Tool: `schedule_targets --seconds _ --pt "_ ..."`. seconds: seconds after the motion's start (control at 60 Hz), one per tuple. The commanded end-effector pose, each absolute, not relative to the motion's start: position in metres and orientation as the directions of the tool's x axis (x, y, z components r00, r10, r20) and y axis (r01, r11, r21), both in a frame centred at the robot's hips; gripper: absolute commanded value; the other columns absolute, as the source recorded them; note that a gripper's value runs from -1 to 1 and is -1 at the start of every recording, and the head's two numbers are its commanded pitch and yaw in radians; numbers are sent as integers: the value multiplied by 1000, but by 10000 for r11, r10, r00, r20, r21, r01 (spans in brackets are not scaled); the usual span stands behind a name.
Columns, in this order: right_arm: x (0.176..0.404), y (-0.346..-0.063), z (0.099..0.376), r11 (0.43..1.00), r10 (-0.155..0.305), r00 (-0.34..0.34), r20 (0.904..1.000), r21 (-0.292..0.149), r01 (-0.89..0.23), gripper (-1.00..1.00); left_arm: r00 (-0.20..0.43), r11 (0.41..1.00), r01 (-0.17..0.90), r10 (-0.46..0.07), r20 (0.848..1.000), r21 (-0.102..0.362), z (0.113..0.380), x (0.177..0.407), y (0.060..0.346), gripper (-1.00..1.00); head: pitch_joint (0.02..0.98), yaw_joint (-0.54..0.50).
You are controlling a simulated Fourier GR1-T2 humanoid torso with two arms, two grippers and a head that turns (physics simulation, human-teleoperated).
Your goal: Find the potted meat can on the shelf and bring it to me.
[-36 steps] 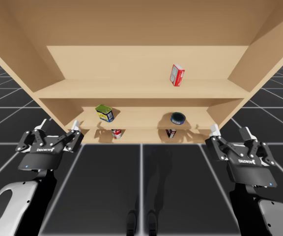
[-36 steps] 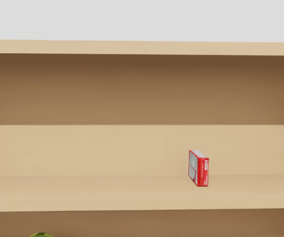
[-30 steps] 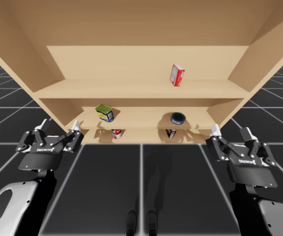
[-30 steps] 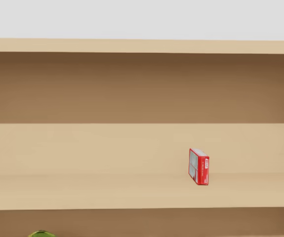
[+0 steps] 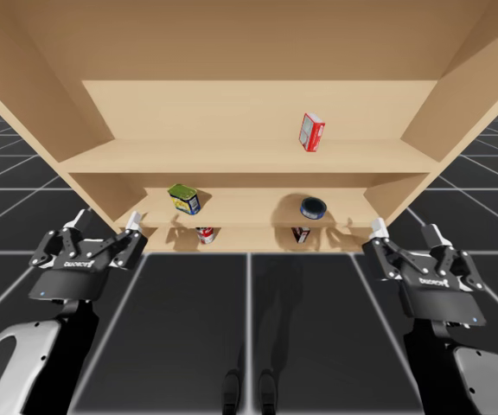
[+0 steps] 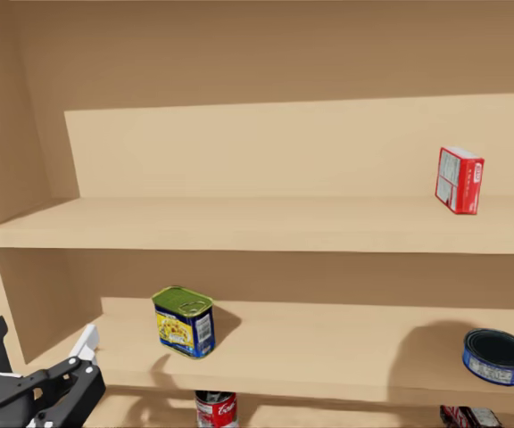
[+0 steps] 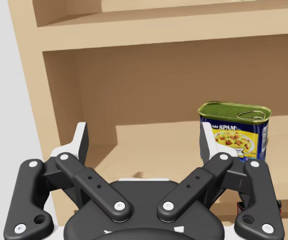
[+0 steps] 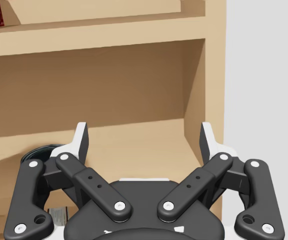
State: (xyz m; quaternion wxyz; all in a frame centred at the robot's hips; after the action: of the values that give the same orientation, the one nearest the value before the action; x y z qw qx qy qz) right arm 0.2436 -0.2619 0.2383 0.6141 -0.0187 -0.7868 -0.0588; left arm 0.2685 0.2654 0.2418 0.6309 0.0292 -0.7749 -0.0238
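Finding the can looks done: the meat can point(image 6: 184, 321) stands upright on the middle shelf point(image 6: 328, 343), lower left in the head view and left of centre in the high view. Nothing is grasped yet. My left gripper point(image 5: 105, 221) hangs spread and empty at lower left, short of the shelf, with the can ahead of it, just past one finger. My right gripper point(image 5: 405, 231), lower right, is likewise spread and empty. Reaching, gripping and carrying back all remain.
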Motion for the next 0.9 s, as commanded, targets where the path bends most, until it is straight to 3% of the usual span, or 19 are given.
schedule_targets --seconds 0.017,0.233,0.417,0.533,0.633,0.733,0.9 --pt "245 -261 236 9935 -391 -2315 9720 627 955 -1000 -2054 9989 82 -441 9777 468 245 266 264 -1000 404 209" --pt "246 -258 233 9957 -290 -2173 9757 472 793 -1000 -2206 9991 242 -289 9749 351 251 260 262 -1000 523 323" --pt "247 -258 231 9959 -270 -2131 9767 448 790 -1000 -2265 9974 529 -365 9733 497 259 252 255 -1000 544 331" --pt "247 -258 231 9956 -252 -2142 9765 438 825 -1000 -2030 9891 1094 -744 9764 982 265 241 242 -1000 541 319" --pt "247 -258 230 9955 -242 -2139 9766 432 846 -1000 -1626 9788 1813 -658 9845 953 272 234 234 -1000 534 312" --pt "246 -259 231 9953 -251 -2155 9762 447 864 -1000 -1250 9643 2580 -269 9918 587 278 233 233 -1000 529 310" --pt "247 -258 230 9957 -224 -2147 9764 410 827 -1000 -870 9409 3280 -587 9945 842 283 241 228 -1000 525 312"
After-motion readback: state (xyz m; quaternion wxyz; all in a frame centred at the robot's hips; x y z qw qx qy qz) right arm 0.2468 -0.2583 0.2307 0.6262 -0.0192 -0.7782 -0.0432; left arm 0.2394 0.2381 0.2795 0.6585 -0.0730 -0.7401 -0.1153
